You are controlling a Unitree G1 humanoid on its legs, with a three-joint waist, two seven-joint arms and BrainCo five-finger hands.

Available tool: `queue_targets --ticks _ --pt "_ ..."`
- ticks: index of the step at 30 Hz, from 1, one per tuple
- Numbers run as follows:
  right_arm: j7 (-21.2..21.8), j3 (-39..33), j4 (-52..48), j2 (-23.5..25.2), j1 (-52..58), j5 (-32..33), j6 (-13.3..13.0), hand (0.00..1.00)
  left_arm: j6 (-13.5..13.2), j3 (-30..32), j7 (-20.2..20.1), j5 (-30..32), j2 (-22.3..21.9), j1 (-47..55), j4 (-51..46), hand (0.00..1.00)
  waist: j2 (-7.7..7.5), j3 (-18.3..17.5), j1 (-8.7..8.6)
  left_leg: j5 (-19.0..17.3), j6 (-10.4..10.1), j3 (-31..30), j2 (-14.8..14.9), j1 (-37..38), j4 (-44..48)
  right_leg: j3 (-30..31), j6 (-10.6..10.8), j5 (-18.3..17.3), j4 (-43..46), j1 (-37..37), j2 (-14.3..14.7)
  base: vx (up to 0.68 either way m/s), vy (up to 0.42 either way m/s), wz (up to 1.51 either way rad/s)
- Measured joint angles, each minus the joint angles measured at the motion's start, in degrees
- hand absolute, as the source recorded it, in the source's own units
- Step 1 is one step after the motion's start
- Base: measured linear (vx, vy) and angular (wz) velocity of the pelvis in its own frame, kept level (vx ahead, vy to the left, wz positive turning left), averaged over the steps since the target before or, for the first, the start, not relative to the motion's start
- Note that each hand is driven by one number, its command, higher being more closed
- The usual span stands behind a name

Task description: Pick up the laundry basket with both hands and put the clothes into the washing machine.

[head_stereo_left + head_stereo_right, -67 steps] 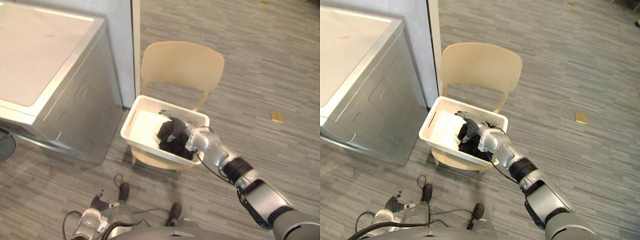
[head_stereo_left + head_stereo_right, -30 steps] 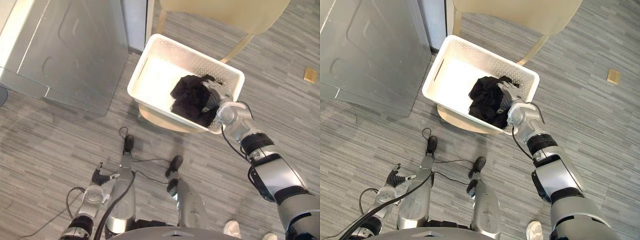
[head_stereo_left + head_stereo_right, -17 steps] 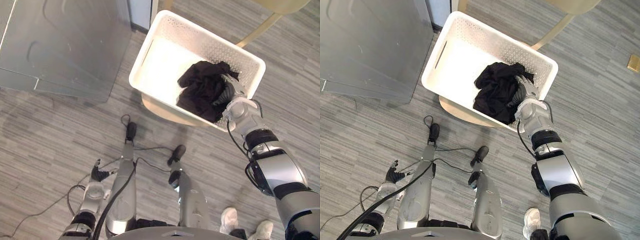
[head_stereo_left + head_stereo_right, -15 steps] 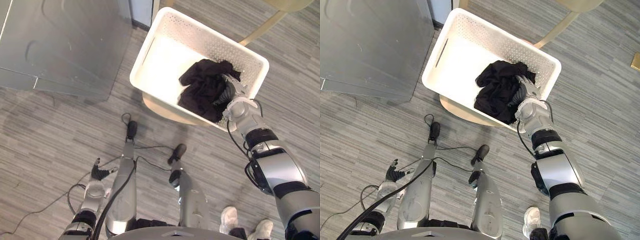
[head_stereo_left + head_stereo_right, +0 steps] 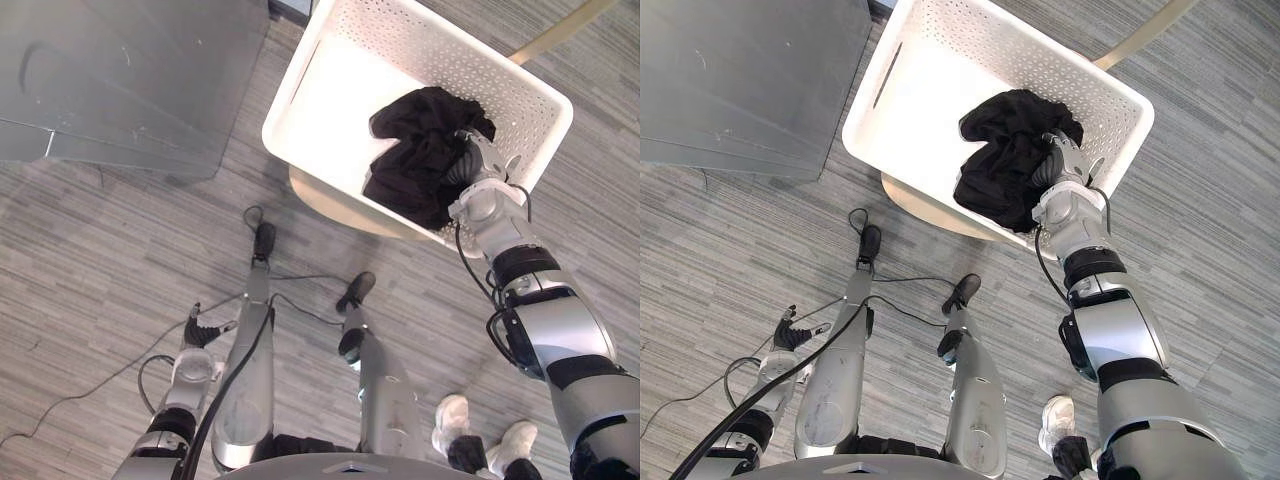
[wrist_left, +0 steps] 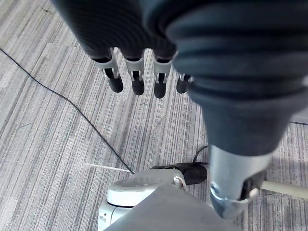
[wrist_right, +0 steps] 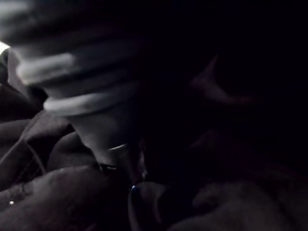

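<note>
A white perforated laundry basket (image 5: 320, 90) rests on a beige chair seat (image 5: 325, 198). A heap of black clothes (image 5: 420, 150) lies in its right half. My right hand (image 5: 478, 185) reaches over the basket's near right rim, and its fingers (image 7: 134, 190) dig curled into the black cloth. The grey washing machine (image 5: 120, 80) stands left of the basket, and what shows of it is its side panel. My left hand (image 5: 198, 336) hangs low at my left side above the floor, far from the basket, with its fingers (image 6: 137, 82) straight and nothing in them.
Grey striped flooring lies all around. A chair leg (image 5: 560, 28) slants past the basket's far right corner. A person's white shoes (image 5: 455, 425) stand on the floor close behind my right side.
The camera has tipped downward, so the basket and the machine sit higher in the picture. My right hand stays sunk in the black clothes. The left hand still hangs idle.
</note>
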Motion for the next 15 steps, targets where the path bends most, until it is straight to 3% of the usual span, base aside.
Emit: queue_targets --ticks 15 --pt "-0.5 -0.5 -0.1 0.3 0.9 0.1 0.0 1.00 0.1 -1.0 1.2 -0.6 0.1 0.0 0.0 0.00 -0.01 0.0 -0.05 0.0 0.0 -0.1 -0.1 -0.1 0.0 -0.1 0.0 0.0 0.0 0.0 0.0 0.00 -0.001 0.00"
